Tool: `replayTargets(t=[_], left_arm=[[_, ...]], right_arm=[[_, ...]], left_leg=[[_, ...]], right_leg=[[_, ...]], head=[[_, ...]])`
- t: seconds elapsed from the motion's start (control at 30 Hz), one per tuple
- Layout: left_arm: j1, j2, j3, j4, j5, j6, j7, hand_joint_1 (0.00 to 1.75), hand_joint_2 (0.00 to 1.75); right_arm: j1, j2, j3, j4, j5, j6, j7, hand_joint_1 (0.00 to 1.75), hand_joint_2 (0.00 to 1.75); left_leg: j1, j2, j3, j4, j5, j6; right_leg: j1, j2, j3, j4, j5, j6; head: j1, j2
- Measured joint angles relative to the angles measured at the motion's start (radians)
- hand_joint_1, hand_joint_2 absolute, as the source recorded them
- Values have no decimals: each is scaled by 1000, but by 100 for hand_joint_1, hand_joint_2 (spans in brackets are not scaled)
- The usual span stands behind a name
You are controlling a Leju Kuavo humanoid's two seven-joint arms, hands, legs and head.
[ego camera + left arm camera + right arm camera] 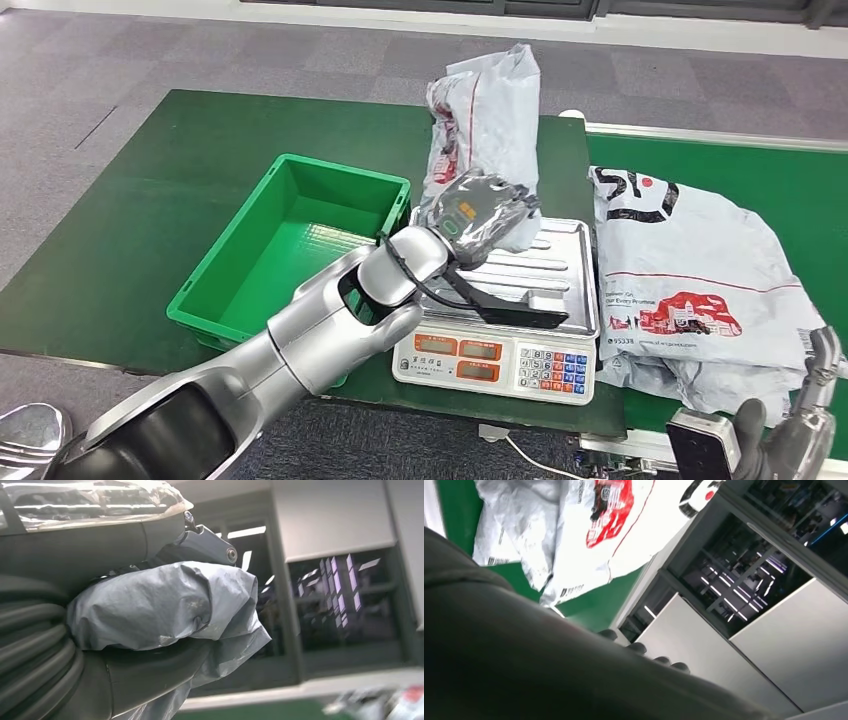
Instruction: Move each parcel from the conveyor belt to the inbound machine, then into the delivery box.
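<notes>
My left hand point(478, 212) grips 1 grey bag point(490, 110), held upright above the scale point(505, 335), the green bin point(290, 240) just left. My right hand point(800, 425) hangs beside a second bag point(700, 270); its fingers I cannot tell.

Scale point(500, 345) sitting just right of bin point(290, 250) on table point(150, 200). Left hand point(478, 215) holding upright parcel point(487, 120) over scale's back edge. Second parcel point(690, 285) lying on conveyor belt point(790, 175), right of scale. Right hand point(800, 430) hovering at that parcel's near corner.
</notes>
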Motion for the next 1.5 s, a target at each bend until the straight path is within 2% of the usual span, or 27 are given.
replayTargets(t=[0.13, 0.33, 0.53, 0.67, 0.83, 0.87, 0.97, 1.0, 1.1, 1.27, 1.5], left_arm=[[68, 93, 22, -2, -33, -37, 27, 175, 175], [186, 264, 62, -41, -42, -39, 70, 175, 175], [305, 418, 147, -181, -42, -24, 120, 175, 175], [373, 497, 195, -301, -42, -29, 164, 175, 175], [440, 562, 238, -408, -42, -31, 188, 175, 175], [451, 571, 246, -423, -42, -32, 189, 145, 175], [482, 589, 264, -459, -42, -38, 186, 14, 175], [490, 592, 270, -467, -42, -41, 183, 0, 175], [518, 595, 296, -485, -41, -54, 146, 0, 175], [592, 578, 380, -523, -4, -70, 34, 0, 175], [654, 556, 460, -573, 34, -61, -19, 0, 175]], right_arm=[[27, 20, -48, -42, -14, 46, -31, 0, 0], [32, 59, -121, -80, -17, 90, -61, 0, 0], [48, 83, -184, -100, -36, 127, -110, 0, 0], [47, 92, -206, -101, -36, 132, -122, 0, 0], [47, 95, -214, -101, -41, 132, -122, 0, 0], [47, 95, -216, -101, -44, 132, -123, 0, 0], [47, 96, -222, -101, -48, 132, -124, 0, 0], [47, 96, -223, -101, -49, 132, -124, 0, 0], [45, 95, -225, -101, -52, 132, -121, 0, 0], [45, 93, -225, -101, -56, 128, -113, 0, 0], [46, 87, -225, -100, -75, 131, -116, 0, 0]], left_leg=[[0, 2, 1, -1, -1, -1], [1, 4, 1, -1, -1, -1], [2, 5, 1, -1, -2, -4], [2, 5, 1, -1, -3, -4], [2, 7, 2, -1, -4, -6], [3, 7, 2, -1, -4, -6], [3, 7, 2, -1, -4, -6], [3, 7, 2, -1, -4, -6], [3, 6, 2, -1, -4, -6], [3, 7, 2, -1, -5, -6], [3, 6, 2, -1, -5, -7]], right_leg=[[0, 3, -1, 0, -1, -1], [1, 4, -1, 1, -2, -3], [2, 5, -1, 1, -3, -4], [2, 5, -2, 1, -3, -4], [2, 7, -2, 1, -3, -4], [2, 7, -2, 1, -3, -4], [2, 8, -2, 1, -4, -5], [3, 8, -2, 1, -4, -5], [3, 7, -2, 1, -4, -5], [3, 8, -2, 1, -5, -5], [3, 7, -2, 1, -5, -6]], head=[[0, 0], [0, 0], [0, 0], [0, 0], [0, 0], [0, 0], [0, 0], [0, 0], [0, 0], [0, 0], [0, 0]])
